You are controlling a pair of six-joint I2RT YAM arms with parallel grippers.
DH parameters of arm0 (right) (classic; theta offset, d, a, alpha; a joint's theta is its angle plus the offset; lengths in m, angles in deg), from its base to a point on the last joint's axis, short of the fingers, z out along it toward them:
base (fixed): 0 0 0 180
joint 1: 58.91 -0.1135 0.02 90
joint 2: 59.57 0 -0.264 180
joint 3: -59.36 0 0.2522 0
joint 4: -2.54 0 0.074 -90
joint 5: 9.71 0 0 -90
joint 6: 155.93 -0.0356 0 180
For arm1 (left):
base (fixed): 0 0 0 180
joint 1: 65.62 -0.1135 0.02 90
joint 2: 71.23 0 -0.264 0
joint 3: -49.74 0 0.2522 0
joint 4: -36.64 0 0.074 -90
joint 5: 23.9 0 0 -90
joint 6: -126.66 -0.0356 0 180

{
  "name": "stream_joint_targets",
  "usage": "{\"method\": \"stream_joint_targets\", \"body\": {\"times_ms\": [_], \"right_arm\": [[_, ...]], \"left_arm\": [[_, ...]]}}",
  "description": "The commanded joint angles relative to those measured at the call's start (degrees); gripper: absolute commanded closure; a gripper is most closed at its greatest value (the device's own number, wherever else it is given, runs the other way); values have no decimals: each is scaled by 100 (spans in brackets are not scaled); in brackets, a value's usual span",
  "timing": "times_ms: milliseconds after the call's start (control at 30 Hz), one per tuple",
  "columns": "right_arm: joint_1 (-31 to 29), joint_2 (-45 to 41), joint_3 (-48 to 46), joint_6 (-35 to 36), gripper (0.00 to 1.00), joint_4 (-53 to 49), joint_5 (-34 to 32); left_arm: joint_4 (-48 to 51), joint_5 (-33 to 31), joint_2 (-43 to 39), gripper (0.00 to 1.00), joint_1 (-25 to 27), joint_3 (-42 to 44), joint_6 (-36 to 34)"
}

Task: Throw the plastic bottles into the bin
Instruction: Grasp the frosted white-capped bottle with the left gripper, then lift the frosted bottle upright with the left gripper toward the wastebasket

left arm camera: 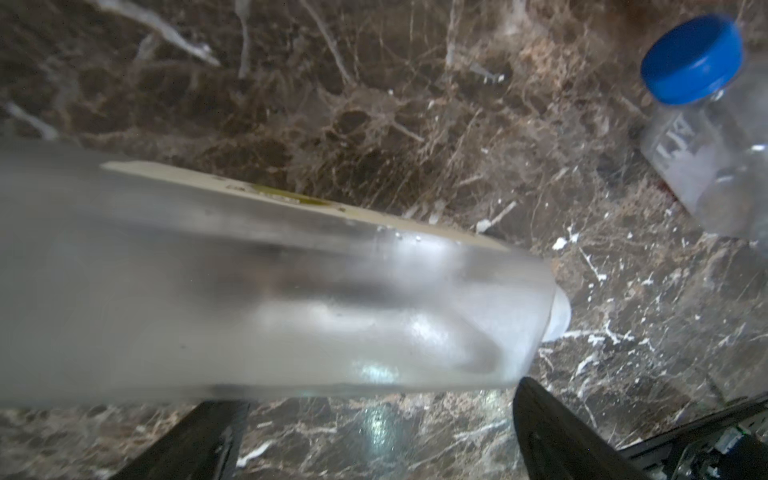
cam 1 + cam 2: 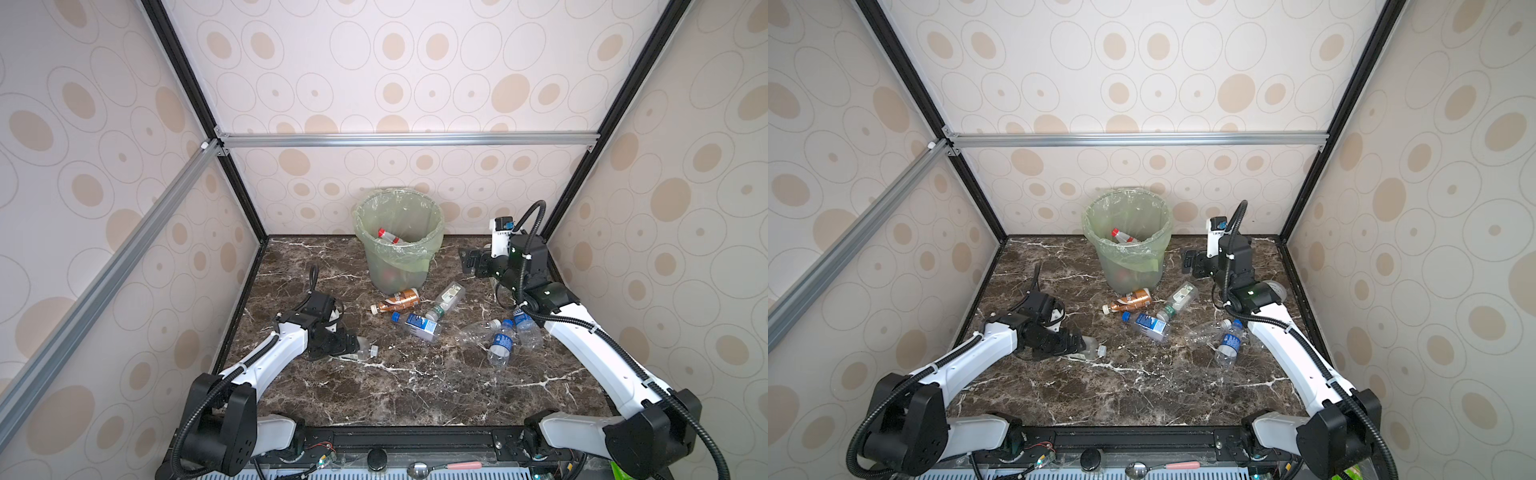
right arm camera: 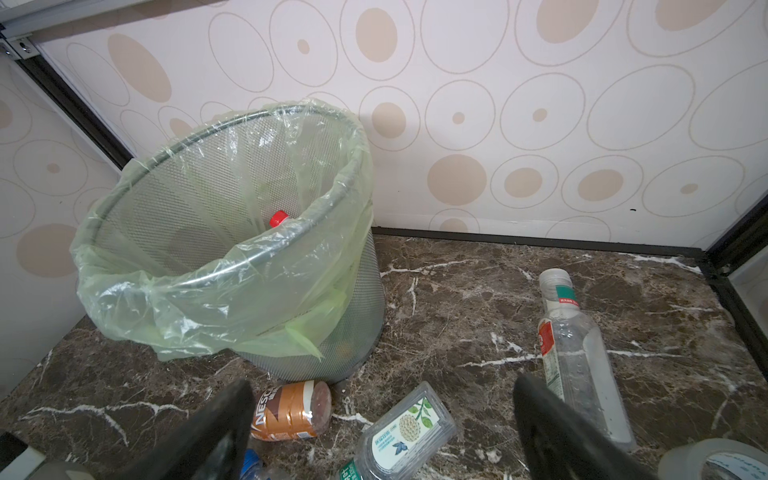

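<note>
**Left end effector** [image 1: 378, 392]: low over the counter [image 2: 415, 386], jaws spread to full width, nothing gripped. A frosted bottle [image 1: 291, 299] lies on its side right at the fingertips, crossing the gap between them. The wrist view does not show whether the pads touch it. Judgement: the jaws are set wide and low so as to straddle this bottle for the next pick.

**Bin** [image 2: 395, 266]: stands well beyond the left end effector, against the back wall, roughly midway between the two arms and so within reach of either. Its green bag is folded over the rim, which keeps the mouth open. One red-capped bottle [image 2: 388, 236] leans inside. Other contents show only dimly through the wall.

**Between the end effectors**, all lying flat on the counter:
- a brown-labelled bottle [image 2: 399, 300] at the bin's foot
- a blue-labelled bottle [image 2: 417, 325]
- a green-labelled bottle [image 2: 446, 300]
- toward the right forearm, a crushed clear bottle [image 2: 478, 332] and a blue-capped bottle [image 2: 500, 345]

**Right end effector** [image 3: 382, 384]: raised beside the bin, facing it, jaws wide apart and empty. A tall clear bottle [image 3: 577, 357] lies on the counter well below the fingers, and a roll of tape [image 3: 715, 457] is close by. The tape is not for the bin.

Judgement: the task is partly done, and most of the bottles are not yet binned.
</note>
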Motion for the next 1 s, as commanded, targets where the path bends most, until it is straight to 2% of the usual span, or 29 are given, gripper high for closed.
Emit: {"method": "stream_joint_targets", "body": {"times_ms": [0, 233, 667, 967], "right_arm": [[15, 7, -6, -64, 0, 69, 51], [15, 7, -6, -32, 0, 78, 29], [20, 12, 3, -1, 0, 70, -28], [16, 2, -12, -8, 0, 91, -33]], "left_arm": [[-579, 98, 212, 1, -30, -251, 256], [-408, -641, 794, 1, -30, -910, -30], [-475, -969, 1755, 1, -30, -1482, -156], [-623, -1541, 2012, 12, -32, -1389, -286]]}}
